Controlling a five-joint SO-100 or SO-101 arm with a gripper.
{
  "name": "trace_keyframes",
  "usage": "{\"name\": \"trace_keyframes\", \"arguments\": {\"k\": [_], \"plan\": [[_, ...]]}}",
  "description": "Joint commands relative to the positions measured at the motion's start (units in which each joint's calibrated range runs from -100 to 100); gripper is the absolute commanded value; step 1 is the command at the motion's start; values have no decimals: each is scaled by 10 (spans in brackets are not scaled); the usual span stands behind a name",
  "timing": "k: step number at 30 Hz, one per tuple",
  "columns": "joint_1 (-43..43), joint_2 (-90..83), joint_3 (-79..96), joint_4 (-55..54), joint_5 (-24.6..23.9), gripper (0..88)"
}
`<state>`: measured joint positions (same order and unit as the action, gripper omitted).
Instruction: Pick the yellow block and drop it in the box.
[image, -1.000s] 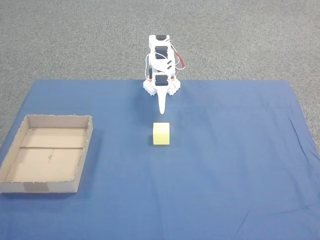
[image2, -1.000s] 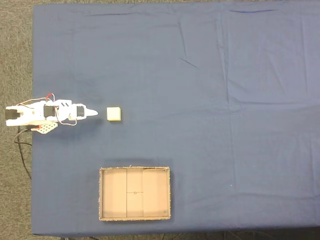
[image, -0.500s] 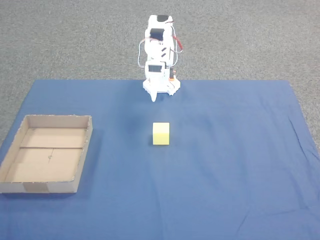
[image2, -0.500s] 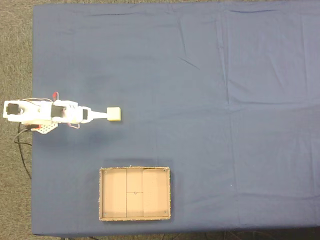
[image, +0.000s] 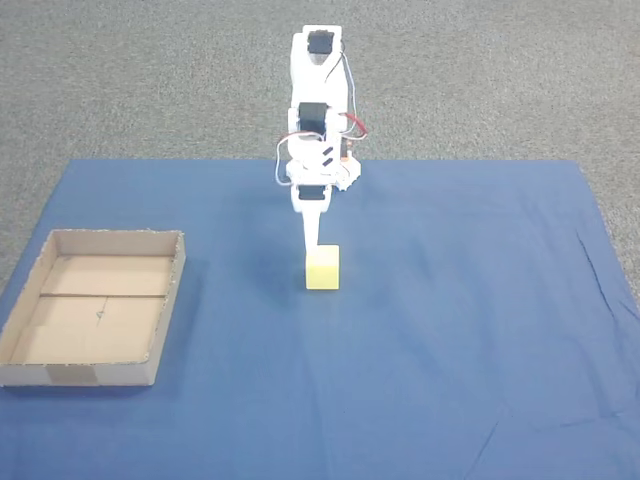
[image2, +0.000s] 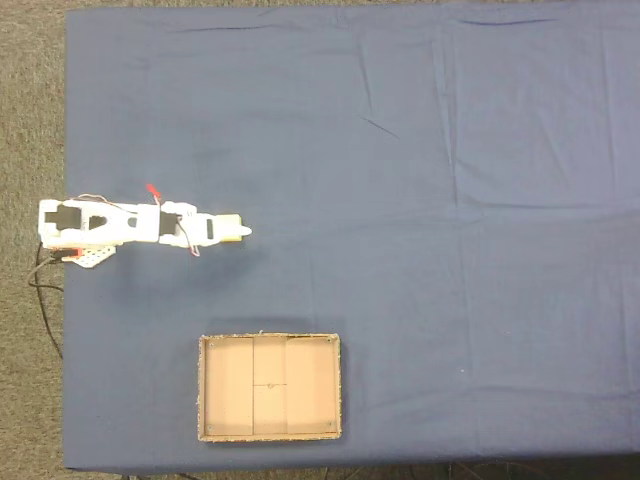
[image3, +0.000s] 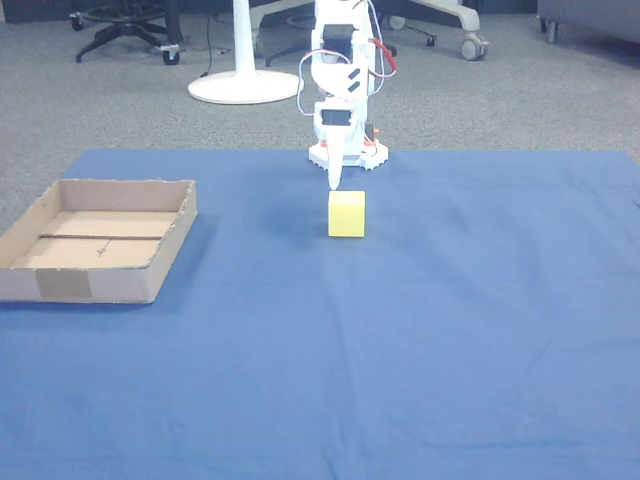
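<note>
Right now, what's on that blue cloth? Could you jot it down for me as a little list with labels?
surface: blue cloth spread over grey carpet
robot arm: white, stretched out from its base at the cloth's edge
gripper: pointing down just above the yellow block; open or shut cannot be told
yellow block: small cube resting on the cloth, not lifted
box: shallow cardboard tray, nothing in it, left of the block in a fixed view, well apart from it
task state: block not yet in the box
</note>
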<state>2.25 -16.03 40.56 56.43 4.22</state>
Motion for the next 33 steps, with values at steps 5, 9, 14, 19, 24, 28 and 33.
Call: {"name": "trace_keyframes", "arguments": {"k": [5,9,14,19,24,28,33], "plan": [[-32,121,-61,-25,-1,465],[-33,135,-68,-27,0,342],[-34,122,-50,-40,1,222],[-32,97,-36,-46,6,185],[19,-28,-130,-17,31,203],[134,-84,-320,30,69,212],[307,131,-566,-16,99,230]]}}
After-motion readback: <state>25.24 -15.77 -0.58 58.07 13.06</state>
